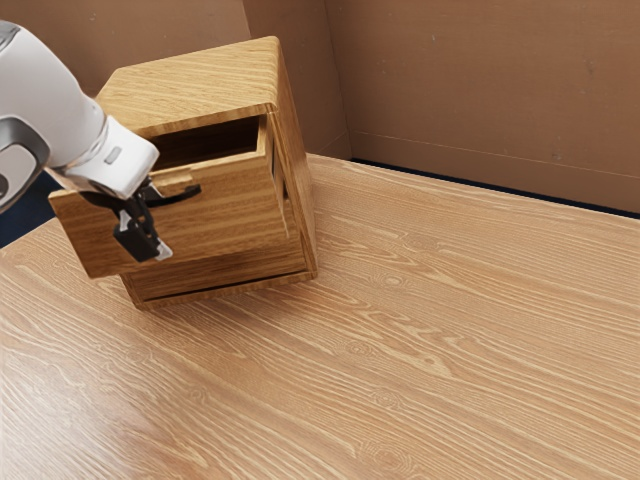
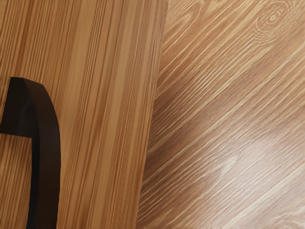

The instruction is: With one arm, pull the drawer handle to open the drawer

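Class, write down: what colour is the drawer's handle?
Black. The handle shows best in the wrist view, against the light wooden drawer front.

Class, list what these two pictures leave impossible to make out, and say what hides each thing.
1. Drawer interior, exterior view: lost in shadow under the cabinet top.
2. Handle, wrist view: its full length is cut off by the picture's edges.
3. Arm, exterior view: most of it is cut off by the view's left edge.

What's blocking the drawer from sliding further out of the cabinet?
Nothing visible. The drawer sits partly out of the cabinet, and the only thing in front of it is the gripper, by the black handle.
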Tool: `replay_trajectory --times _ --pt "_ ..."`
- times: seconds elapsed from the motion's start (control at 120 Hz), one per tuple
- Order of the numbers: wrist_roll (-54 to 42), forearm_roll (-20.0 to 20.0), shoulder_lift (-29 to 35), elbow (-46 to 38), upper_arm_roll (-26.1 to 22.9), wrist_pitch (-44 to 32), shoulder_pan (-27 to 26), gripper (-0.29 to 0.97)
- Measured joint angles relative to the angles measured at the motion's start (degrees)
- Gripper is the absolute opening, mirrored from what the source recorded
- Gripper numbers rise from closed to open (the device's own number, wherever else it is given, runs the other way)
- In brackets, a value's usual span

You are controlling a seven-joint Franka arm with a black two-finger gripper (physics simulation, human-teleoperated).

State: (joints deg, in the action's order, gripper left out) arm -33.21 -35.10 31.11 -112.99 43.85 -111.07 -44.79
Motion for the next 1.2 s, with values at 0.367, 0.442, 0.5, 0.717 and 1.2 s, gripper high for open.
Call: replay_trajectory --times 0.367,0.442,0.5,0.717,1.2 --pt "0.07 4.99 0.49 -5.53 -12.18 -0.67 12.68 0.68" --pt "0.08 5.98 1.13 -6.5 -14.57 -0.8 15.15 0.65" --pt "0.08 6.72 2.02 -7.45 -16.58 -0.88 17.09 0.63" --pt "0.11 9.18 3.58 -10.02 -21.65 -1.01 21.01 0.68" --pt "0.24 13.94 7.89 -15.03 -30.04 -1.09 27.44 0.66"
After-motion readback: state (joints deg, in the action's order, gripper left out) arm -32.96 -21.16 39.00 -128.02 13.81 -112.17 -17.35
